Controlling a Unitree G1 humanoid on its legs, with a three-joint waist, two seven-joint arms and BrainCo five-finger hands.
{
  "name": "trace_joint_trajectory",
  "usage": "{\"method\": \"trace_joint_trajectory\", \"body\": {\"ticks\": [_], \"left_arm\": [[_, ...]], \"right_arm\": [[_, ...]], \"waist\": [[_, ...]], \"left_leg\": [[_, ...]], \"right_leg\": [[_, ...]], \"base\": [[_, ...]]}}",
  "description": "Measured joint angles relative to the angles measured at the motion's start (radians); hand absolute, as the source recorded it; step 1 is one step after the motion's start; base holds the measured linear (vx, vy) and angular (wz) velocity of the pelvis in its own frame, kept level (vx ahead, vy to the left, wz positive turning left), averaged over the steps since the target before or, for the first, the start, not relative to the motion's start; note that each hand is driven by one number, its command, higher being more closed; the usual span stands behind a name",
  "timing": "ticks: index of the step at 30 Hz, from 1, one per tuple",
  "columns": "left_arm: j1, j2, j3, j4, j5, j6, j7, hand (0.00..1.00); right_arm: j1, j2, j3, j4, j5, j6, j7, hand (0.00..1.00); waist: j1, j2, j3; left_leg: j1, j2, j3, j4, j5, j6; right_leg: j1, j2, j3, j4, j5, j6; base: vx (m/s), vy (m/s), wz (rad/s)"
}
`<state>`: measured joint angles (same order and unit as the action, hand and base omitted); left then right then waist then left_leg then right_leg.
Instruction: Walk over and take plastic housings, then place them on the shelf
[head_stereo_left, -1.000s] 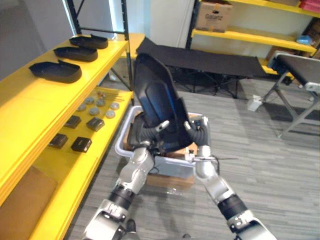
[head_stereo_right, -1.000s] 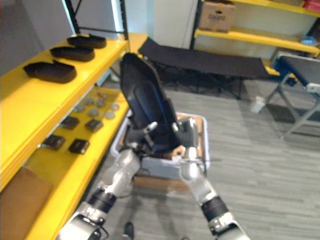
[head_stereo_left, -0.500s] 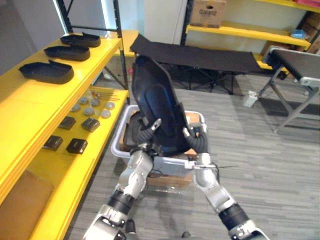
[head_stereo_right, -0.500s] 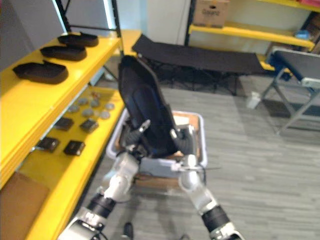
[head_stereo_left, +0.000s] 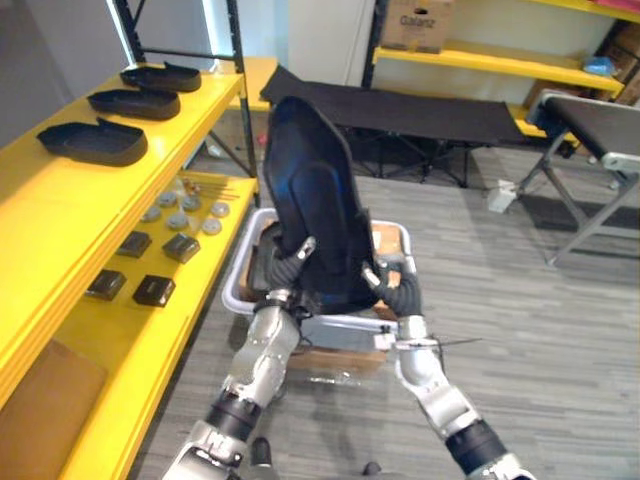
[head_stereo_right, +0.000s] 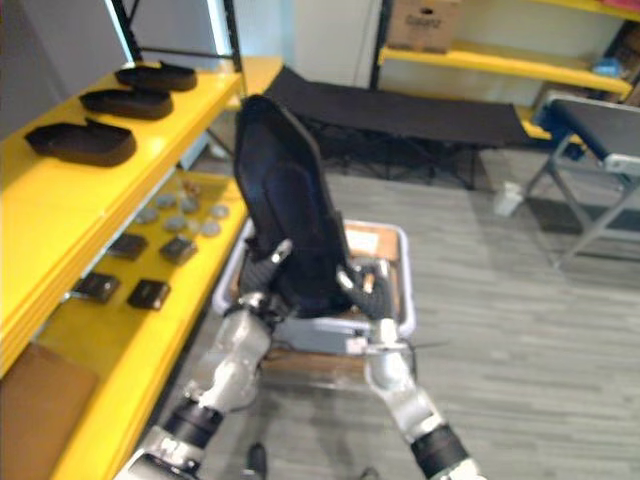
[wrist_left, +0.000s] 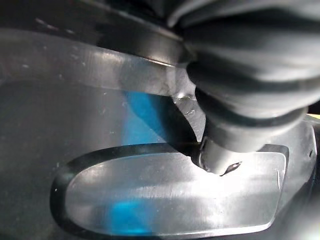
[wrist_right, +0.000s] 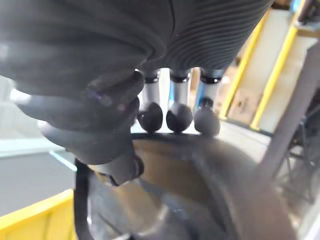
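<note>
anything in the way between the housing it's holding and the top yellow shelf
Nothing visible. The housing is up in the left hand and right hand, above the bin. The top shelf to the robot's left is bare on its near stretch; three other housings lie farther along.

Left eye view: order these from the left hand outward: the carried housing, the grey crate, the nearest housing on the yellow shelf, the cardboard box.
1. Carried housing: gripped by the left hand.
2. Grey crate: just below the hand.
3. Shelf housing: on the yellow shelf, robot's left.
4. Cardboard box: on the far rack.
</note>
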<state>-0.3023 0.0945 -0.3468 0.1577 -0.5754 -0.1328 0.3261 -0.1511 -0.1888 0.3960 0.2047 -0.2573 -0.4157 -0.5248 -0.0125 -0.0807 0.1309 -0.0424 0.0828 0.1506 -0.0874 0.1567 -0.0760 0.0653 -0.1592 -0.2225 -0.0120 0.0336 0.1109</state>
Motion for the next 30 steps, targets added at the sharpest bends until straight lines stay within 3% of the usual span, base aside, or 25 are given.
{"method": "trace_joint_trajectory", "body": {"ticks": [4,11,17,22,30], "left_arm": [[-0.005,0.016,-0.021,-0.065,0.166,-0.078,0.072,1.0],[-0.061,0.014,-0.027,-0.142,0.454,-0.105,0.24,1.0],[-0.097,-0.016,-0.019,-0.146,0.656,-0.073,0.407,1.0],[-0.063,-0.028,0.04,-0.086,0.713,-0.067,0.491,1.0],[0.103,-0.02,0.259,-0.093,0.752,-0.128,0.512,1.0]], "right_arm": [[-0.02,-0.006,-0.002,0.007,0.009,0.003,-0.006,0.0],[-0.069,0.002,-0.018,-0.008,0.079,0.002,-0.036,0.0],[-0.071,0.011,-0.051,-0.069,0.282,0.001,0.068,0.0],[-0.015,0.044,-0.126,-0.093,0.42,-0.002,0.189,0.0],[0.129,0.042,-0.42,-0.164,0.628,-0.141,0.342,0.0]], "waist": [[0.001,-0.012,0.051],[0.006,0.004,0.15],[-0.002,0.026,0.188],[-0.011,0.032,0.232],[-0.029,0.037,0.234]], "left_leg": [[-0.05,0.003,-0.001,0.004,0.016,0.004],[-0.103,0.0,-0.005,0.004,0.026,0.015],[-0.126,-0.002,-0.007,0.004,0.033,0.014],[-0.072,-0.006,-0.007,0.005,0.033,0.011],[-0.053,-0.01,-0.008,0.005,0.016,0.008]], "right_leg": [[-0.072,0.002,0.002,0.05,-0.006,-0.004],[-0.136,-0.001,0.006,0.083,-0.011,-0.005],[-0.171,-0.001,0.008,0.111,-0.024,0.0],[-0.132,-0.006,0.006,0.144,-0.046,-0.009],[-0.134,-0.017,0.004,0.189,-0.091,-0.009]], "base": [[-0.02,-0.001,0.0],[-0.03,0.009,0.02],[0.02,-0.006,0.01],[0.06,-0.022,-0.01],[0.01,-0.004,0.02]]}}
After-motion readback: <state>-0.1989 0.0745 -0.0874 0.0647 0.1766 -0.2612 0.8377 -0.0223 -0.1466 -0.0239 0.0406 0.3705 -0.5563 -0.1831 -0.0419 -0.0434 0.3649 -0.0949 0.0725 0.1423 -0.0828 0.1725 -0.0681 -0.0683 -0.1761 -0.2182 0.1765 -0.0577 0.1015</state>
